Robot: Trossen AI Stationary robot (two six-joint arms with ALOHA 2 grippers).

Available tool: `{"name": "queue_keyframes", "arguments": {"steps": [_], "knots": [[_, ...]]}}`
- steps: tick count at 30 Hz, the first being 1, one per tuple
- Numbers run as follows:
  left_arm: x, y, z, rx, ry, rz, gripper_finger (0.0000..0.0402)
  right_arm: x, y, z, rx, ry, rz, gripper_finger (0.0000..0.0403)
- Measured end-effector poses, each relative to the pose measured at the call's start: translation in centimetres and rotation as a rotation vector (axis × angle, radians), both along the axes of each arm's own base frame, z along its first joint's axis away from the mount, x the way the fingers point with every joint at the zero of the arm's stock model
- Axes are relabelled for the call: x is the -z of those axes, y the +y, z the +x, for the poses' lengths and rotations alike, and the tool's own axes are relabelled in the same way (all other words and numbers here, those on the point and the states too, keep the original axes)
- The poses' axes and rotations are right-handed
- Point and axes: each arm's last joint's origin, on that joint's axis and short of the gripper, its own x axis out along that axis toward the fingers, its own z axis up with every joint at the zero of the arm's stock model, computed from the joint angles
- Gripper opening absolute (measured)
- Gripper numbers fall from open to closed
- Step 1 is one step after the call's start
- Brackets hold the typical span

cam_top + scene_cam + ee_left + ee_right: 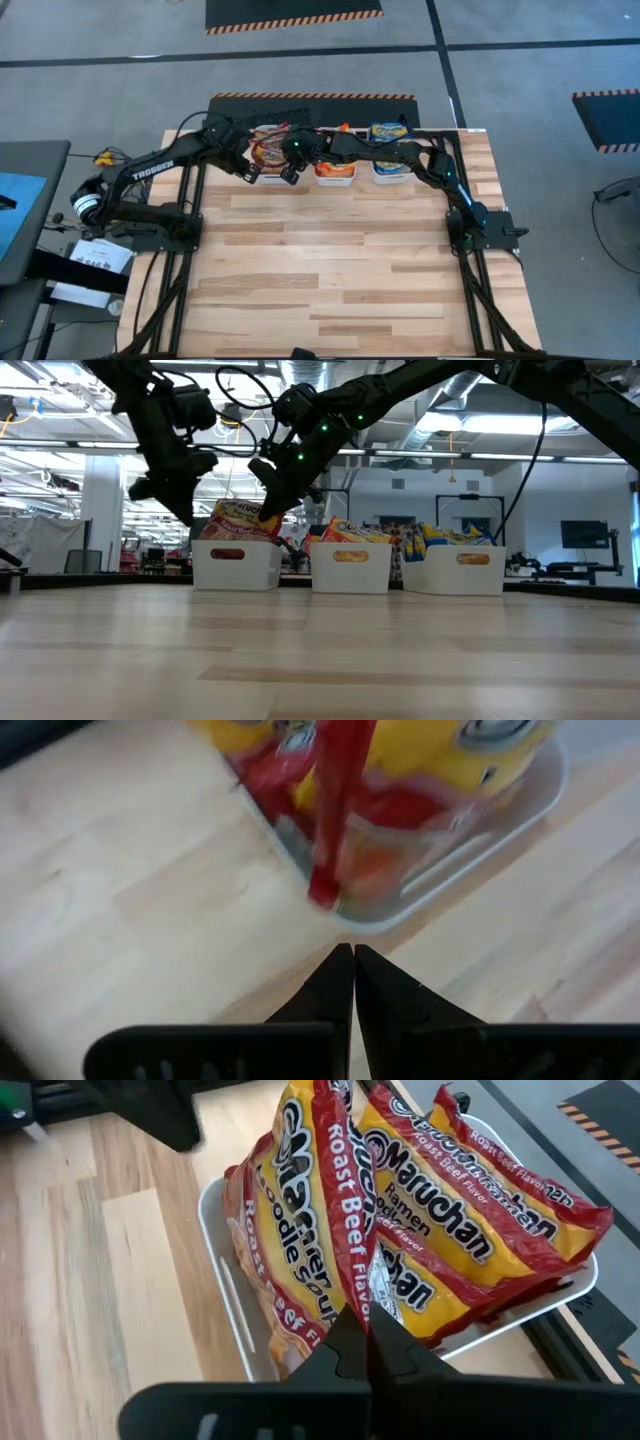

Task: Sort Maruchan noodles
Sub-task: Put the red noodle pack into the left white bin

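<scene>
Three white bins stand in a row at the table's far edge. The left bin (235, 565) holds maroon Maruchan packets (470, 1230) standing on edge. The middle bin (350, 572) holds orange packets (335, 168), and the right bin (465, 572) holds blue ones (388, 132). My right gripper (366, 1320) reaches across from the right and is shut on one maroon packet (300, 1220) over the left bin. My left gripper (352, 952) is shut and empty. It hovers over the table (120, 900) by the left bin's corner (370, 920). My right gripper pinches a maroon packet by its crimped edge strip (352, 1275) between its two fingers. It comes slanting down from above and from the right. The packet stands tilted in the left bin among the other maroon packets, its lower part inside the bin.
The wooden table (330, 260) stretches bare toward the near edge in front of the bins. Both arms crowd together over the left bin (268, 180). Black frame posts stand at the table's left (185, 230) and right (470, 240) sides.
</scene>
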Motion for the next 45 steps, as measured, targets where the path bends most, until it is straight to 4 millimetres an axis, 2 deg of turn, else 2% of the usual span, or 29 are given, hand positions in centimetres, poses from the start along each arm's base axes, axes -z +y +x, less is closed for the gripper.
{"name": "queue_keyframes", "arguments": {"steps": [4,11,18,25,31,35,41,45], "knots": [[0.8,0.3,0.5,-0.002,-0.068,0.033,0.0000,0.0,0.2,0.0,-0.005,0.000,0.002,0.0000],[2.9,1.3,1.6,0.005,-0.035,-0.008,0.0000,0.0,0.3,0.1,-0.009,0.002,0.003,0.0000],[3.7,2.0,2.5,0.027,-0.066,-0.009,0.0000,0.1,0.5,0.1,-0.013,0.013,0.007,0.0001],[5.2,2.5,3.3,0.084,-0.090,-0.106,0.0000,0.2,0.6,-0.1,-0.013,0.037,0.014,0.0028],[4.2,2.1,3.1,0.115,-0.112,-0.102,0.0000,0.0,0.7,-0.1,-0.009,0.041,0.025,0.0049],[3.1,1.6,2.9,0.144,-0.171,-0.126,0.0000,-1.6,0.6,0.0,-0.003,0.023,0.025,0.0051],[3.1,1.3,2.6,0.163,-0.150,-0.151,0.0000,-3.4,0.6,0.0,-0.040,0.007,0.057,0.0052],[3.1,1.3,2.5,0.162,-0.139,-0.142,0.0000,-3.0,0.4,-0.4,-0.036,0.053,0.091,0.0055]]}}
